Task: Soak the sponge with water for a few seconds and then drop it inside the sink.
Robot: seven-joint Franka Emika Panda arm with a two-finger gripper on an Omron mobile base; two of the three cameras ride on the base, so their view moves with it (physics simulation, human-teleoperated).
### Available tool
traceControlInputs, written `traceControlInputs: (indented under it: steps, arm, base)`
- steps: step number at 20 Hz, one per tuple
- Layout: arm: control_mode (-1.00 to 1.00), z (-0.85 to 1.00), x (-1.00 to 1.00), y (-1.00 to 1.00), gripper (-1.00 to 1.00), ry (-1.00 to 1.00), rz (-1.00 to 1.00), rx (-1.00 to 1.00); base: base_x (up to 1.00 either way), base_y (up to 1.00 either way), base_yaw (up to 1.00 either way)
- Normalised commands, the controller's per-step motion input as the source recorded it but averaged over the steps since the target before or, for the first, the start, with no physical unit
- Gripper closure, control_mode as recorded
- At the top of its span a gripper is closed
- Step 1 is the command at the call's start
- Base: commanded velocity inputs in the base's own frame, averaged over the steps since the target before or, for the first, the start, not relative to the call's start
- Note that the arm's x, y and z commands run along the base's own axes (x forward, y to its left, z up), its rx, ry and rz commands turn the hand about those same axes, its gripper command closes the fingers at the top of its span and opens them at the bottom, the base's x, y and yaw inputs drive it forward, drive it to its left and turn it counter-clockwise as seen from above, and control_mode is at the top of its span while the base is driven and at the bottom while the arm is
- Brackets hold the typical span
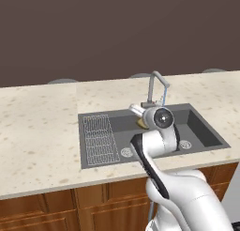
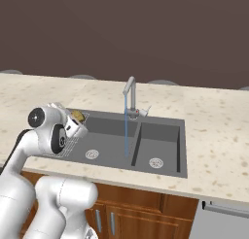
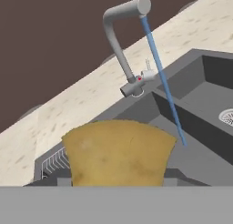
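Sponge [image 3: 118,152] filling hand view foreground, broad face toward camera, long axis lying across view, gripper clamping it at bottom edge; water [image 3: 162,77] running from faucet [image 3: 120,41] just beside it, apart.

Left base view: arm hiding gripper; sponge [image 1: 141,123] peeking out over sink [image 1: 206,131].

Right base view: gripper [image 2: 78,120] holding sponge [image 2: 77,117] above drainboard [image 2: 68,146], well left of water [image 2: 126,131].
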Motion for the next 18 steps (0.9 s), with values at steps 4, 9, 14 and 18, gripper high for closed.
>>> traceControlInputs:
  steps: [4,9,14,18]
  arm:
    - [-1.00,-0.05,0.12,-0.31,1.00,0.00,-0.10,0.00]
    - [-1.00,-0.04,0.08,-0.04,1.00,0.00,-0.09,-0.02]
    - [-1.00,0.00,0.00,-0.05,1.00,0.00,-0.08,-0.06]
    - [-1.00,0.00,0.00,-0.14,1.00,0.01,-0.09,-0.02]
  base:
    - [0.00,0.00,0.00]
    - [0.00,0.00,0.00]
    - [0.00,0.00,0.00]
    - [0.00,0.00,0.00]
